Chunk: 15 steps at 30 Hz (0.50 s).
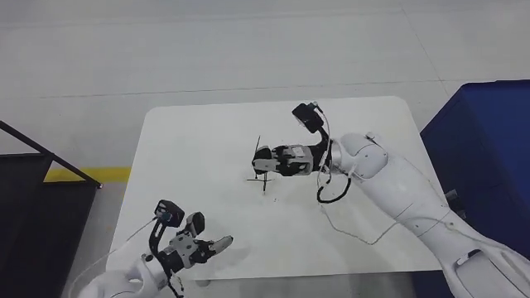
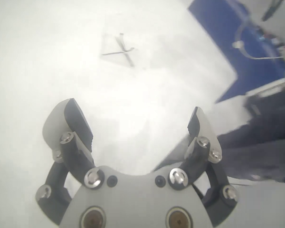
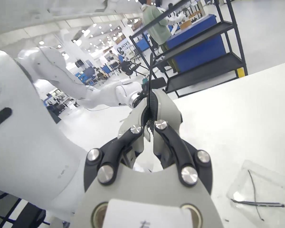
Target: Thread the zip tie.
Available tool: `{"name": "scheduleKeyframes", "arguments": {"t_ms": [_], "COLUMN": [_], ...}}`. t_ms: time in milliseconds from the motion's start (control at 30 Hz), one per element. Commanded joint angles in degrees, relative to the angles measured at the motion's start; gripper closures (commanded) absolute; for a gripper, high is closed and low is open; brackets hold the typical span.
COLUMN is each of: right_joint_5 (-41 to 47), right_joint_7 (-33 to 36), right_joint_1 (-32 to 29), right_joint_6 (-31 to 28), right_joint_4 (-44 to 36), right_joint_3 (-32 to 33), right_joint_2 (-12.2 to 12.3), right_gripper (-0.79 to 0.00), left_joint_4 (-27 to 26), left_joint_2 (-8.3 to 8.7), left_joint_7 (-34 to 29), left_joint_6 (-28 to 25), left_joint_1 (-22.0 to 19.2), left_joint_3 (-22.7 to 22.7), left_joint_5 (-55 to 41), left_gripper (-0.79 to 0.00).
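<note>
A clear tray [image 3: 270, 179] holds black zip ties [image 3: 256, 202]; the right hand [image 3: 150, 96] clenches another zip tie [image 3: 151, 72], its end hidden; left hand [image 2: 133, 112] released.

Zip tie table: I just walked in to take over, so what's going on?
The right gripper is shut on one black zip tie, holding it above the white table. The left gripper hangs open and empty by the table's near edge. More ties lie crossed on a clear plastic piece. Nothing looks threaded yet.

Thin black zip tie [image 3: 151, 72] upright in the right claw [image 3: 149, 96]; two spare ties [image 3: 254, 202] crossed flat nearby
</note>
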Motion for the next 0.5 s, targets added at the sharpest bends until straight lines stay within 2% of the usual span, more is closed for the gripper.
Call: {"name": "scheduleKeyframes", "arguments": {"t_ms": [0,267,367,467], "right_joint_5": [1.3,1.2,1.9,-3.3], "right_joint_7": [-0.4,-1.3,-1.7,-2.7], "right_joint_1": [-0.7,-1.4,-3.1,-4.6], "right_joint_6": [0.0,0.3,0.0,0.0], "right_joint_4": [-1.3,-2.1,-3.9,-3.8], "right_joint_3": [0.0,0.0,0.2,1.8], "right_joint_2": [0.5,0.4,0.3,0.4], "right_gripper": [0.000,0.000,0.000,0.000], "left_joint_4": [1.0,1.0,0.3,-0.6], "left_joint_2": [0.26,0.26,0.02,-0.18], "left_joint_7": [-6.3,-6.3,-5.8,-5.2], "left_joint_6": [0.3,0.3,3.9,7.7], "left_joint_1": [-1.1,-1.1,-1.5,-2.9], "left_joint_3": [0.3,0.3,2.1,3.9], "left_joint_5": [-13.0,-13.0,-21.3,-27.9], "left_gripper": [-0.785,-0.785,-0.785,-0.785]}}
